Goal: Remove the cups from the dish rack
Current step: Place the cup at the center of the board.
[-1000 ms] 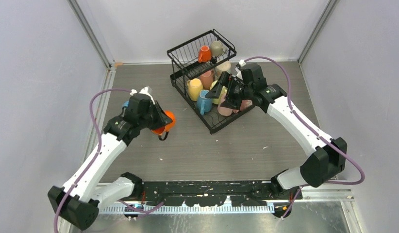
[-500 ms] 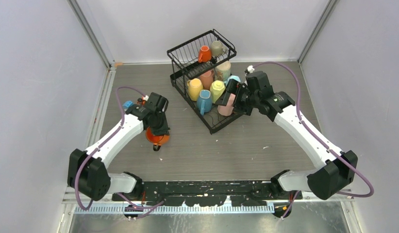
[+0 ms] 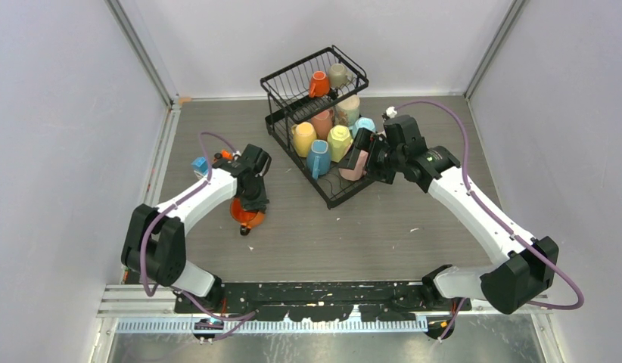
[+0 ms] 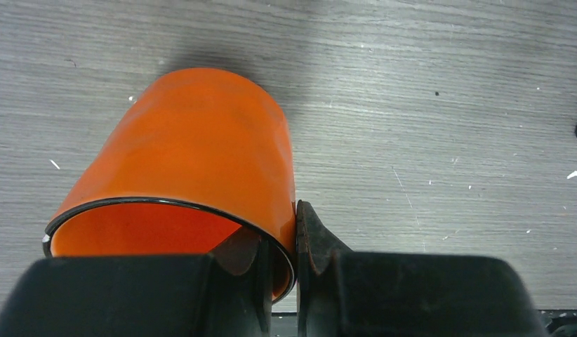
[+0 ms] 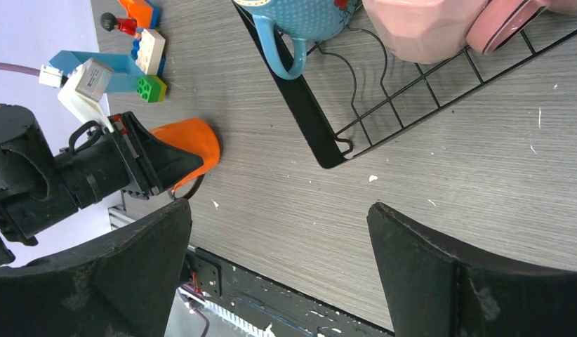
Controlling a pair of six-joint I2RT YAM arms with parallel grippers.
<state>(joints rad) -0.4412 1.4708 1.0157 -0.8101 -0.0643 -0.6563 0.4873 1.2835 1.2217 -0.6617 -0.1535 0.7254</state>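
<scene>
Left pincer (image 3: 248,206) is nearly closed, clamping the wall of an orange cup (image 3: 246,217) with one finger inside the rim and one outside. The cup is tilted, low over the desk (image 3: 384,227), left and near of the rack (image 3: 330,200); can't tell if it touches the desk. Right pincer (image 3: 359,161) is wide open and holds nothing, at the rack's near right side, just beside a pink cup (image 3: 350,171). The other cups sit in the rack: blue (image 3: 318,157) and yellow (image 3: 303,138) in the lower tray, orange (image 3: 318,83) in the upper basket.
</scene>
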